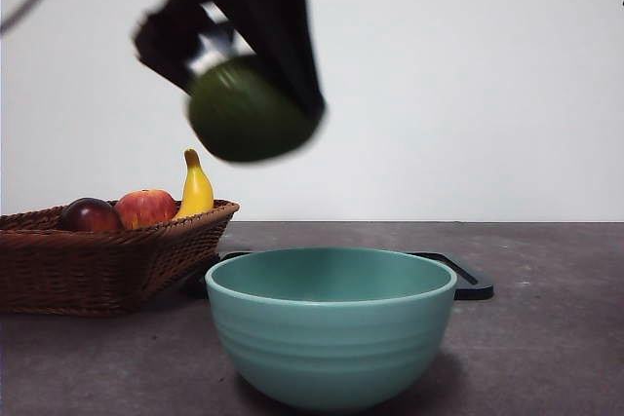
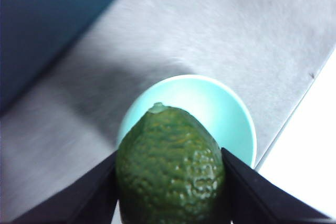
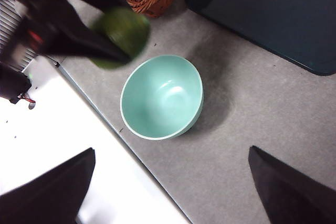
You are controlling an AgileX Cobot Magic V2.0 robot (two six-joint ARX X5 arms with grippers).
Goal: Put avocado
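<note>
Currently I am looking across the grey table (image 1: 546, 338) with the teal bowl (image 1: 331, 323) sitting near and central in the front view, open side up and with nothing in it. Behind it to one side I am seeing a wicker basket (image 1: 107, 260) holding a dark red-purple fruit (image 1: 90, 214), a red-yellow apple (image 1: 146, 208) and a banana (image 1: 196, 185); a dark mat (image 1: 468, 280) is lying flat behind the bowl.

I am holding the avocado (image 1: 249, 109) in the left gripper (image 2: 170, 182), jaws pinching its two flanks, well above the table. In the left wrist view its long axis is running away from the wrist, stem end leading, and the stem end is overlapping the bowl's inside. In the right wrist view the fruit is hanging above and beside the bowl, on the basket side, not over the hollow.

The relation I am steering by: the bowl's centre is lying ahead of the fruit and below it, away from the basket. My judgement is that the coming move needs travel toward that centre first, then descent, then release.

I am keeping the right gripper (image 3: 170, 192) waiting, jaws spread wide and holding nothing, high above the table with the bowl in its view. The left arm is the one placed for the drop.
</note>
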